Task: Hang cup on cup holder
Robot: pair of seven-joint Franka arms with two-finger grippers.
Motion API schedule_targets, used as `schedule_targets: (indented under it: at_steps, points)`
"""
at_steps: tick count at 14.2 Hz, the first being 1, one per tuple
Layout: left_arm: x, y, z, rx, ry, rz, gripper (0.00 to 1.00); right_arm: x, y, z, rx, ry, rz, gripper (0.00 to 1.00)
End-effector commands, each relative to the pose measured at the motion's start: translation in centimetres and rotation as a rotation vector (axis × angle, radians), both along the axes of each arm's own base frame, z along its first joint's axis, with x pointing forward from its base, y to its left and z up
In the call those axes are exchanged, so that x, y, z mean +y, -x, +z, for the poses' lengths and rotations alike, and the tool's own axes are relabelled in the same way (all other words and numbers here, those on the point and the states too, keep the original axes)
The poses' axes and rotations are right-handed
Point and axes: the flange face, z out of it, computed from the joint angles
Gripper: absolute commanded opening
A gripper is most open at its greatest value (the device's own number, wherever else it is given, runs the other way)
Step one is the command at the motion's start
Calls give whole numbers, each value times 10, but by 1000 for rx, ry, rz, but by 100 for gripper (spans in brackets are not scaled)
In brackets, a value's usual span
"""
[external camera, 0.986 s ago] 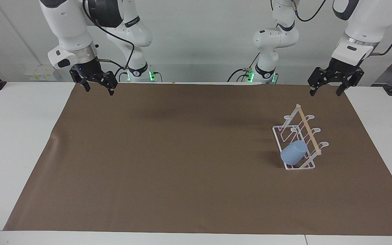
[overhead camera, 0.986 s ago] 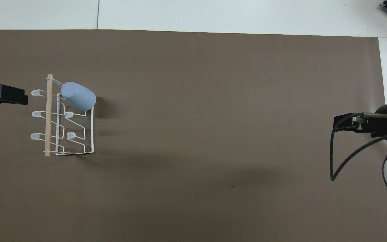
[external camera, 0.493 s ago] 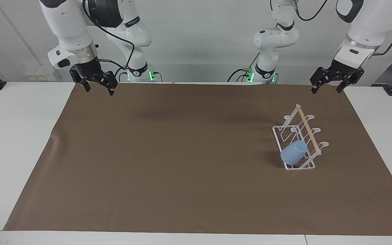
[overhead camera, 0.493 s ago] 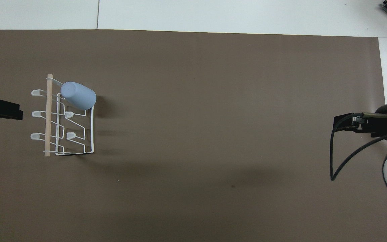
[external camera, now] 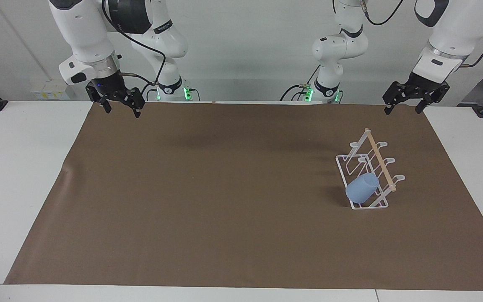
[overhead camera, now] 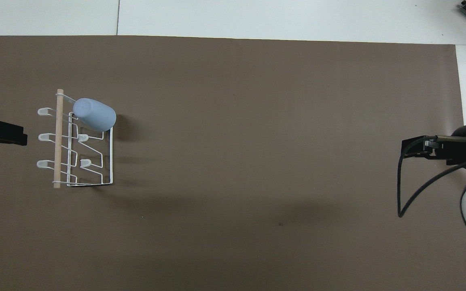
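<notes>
The cup [external camera: 362, 188] hangs tilted on a prong of the cup holder [external camera: 367, 176], which stands on the brown mat [external camera: 224, 201]. Both the left gripper [external camera: 405, 110] and the right gripper [external camera: 122, 111] are spread wide, holding nothing, well apart from the holder.

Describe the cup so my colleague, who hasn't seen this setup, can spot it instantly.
On the brown mat, toward the left arm's end of the table, stands a white wire cup holder topped by a wooden rod. The cup sits tilted over a prong at the rack's end farthest from the robots: a light-blue handleless tumbler, the only coloured thing there.
</notes>
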Motion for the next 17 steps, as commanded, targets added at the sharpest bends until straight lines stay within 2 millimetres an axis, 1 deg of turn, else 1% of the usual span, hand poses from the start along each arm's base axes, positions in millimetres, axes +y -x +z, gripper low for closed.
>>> schedule_targets:
  at_steps: [1, 3, 7, 11, 14, 17]
  points:
    - [2, 9, -1, -1, 9, -10, 100, 5, 2, 4, -9, 7, 2, 100]
    - [0, 8, -7, -10, 8, -12, 100, 7, 2, 4, -10, 4, 5, 100]
    - [-5, 6, -6, -50, 12, -18, 100, 10, 2, 4, -8, -5, 8, 100]
    - [-7, 7, -6, -48, 12, -13, 100, 20, 2, 4, -7, -104, 0, 100]
    - [-8, 7, -5, -46, 13, -16, 100, 35, 4, 4, -7, -102, 35, 100]
    - [-7, 8, -7, -40, 13, -15, 100, 37, 5, 6, -11, -101, 113, 100]
